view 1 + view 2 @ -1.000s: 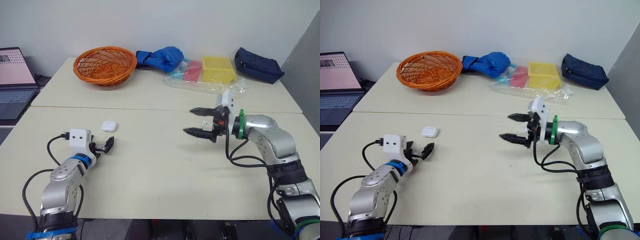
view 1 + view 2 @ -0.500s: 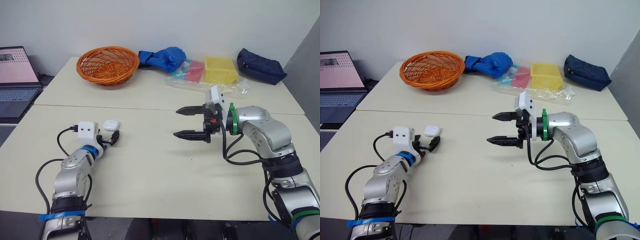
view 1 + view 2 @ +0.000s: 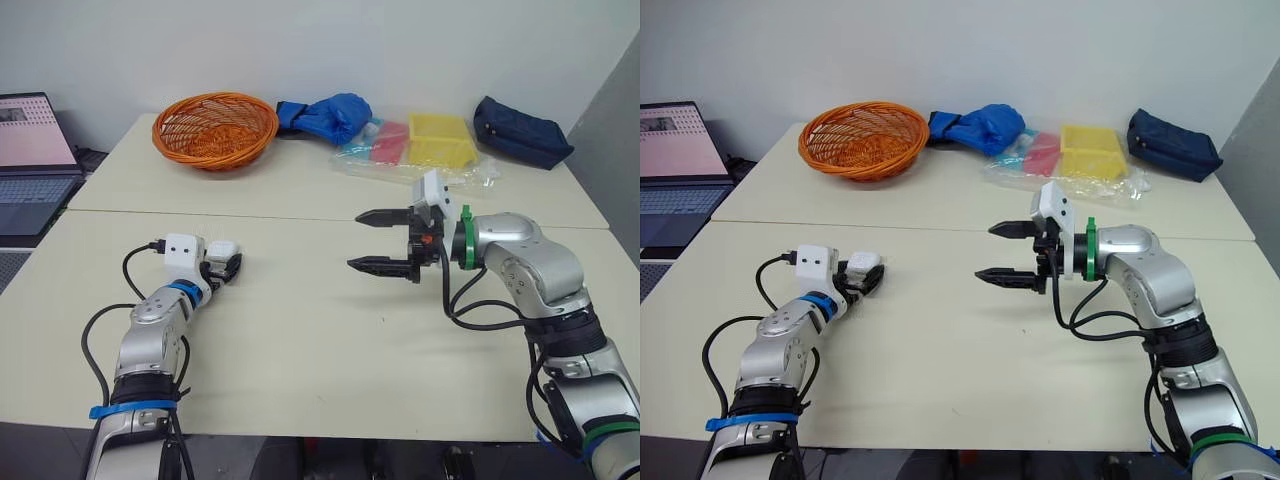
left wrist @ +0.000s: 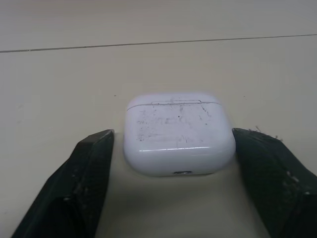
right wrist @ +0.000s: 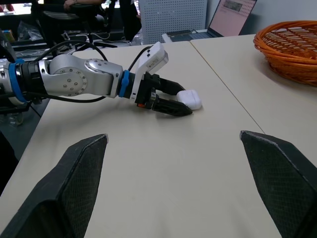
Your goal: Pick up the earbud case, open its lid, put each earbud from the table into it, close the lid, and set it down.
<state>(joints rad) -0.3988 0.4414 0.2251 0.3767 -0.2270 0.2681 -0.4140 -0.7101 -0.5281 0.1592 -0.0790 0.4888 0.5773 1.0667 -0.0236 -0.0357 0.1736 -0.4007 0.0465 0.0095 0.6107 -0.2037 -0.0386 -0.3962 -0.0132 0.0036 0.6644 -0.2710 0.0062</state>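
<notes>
Advanced since 1 s ago: left gripper [image 3: 224, 266] now straddling earbud case [image 4: 178, 131], 2 fingers spread, 1 just beside each flank, no clear pinch. Case lying flat on bench [image 3: 300, 330], lid shut. Right gripper [image 3: 355, 239] hovering over mid-bench, well apart from case, fingers splayed wide, holding nothing. Along far edge: orange basket [image 3: 213, 128], blue bundle [image 3: 325, 113], yellow box [image 3: 438, 138], navy pouch [image 3: 520, 130].

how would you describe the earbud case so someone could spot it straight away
On the near cream table, look to the robot's left side, where the left gripper holds open fingers either side of the earbud case. It is a small white box with rounded corners, a scuffed top and its lid shut, far smaller than the orange basket behind.
</notes>
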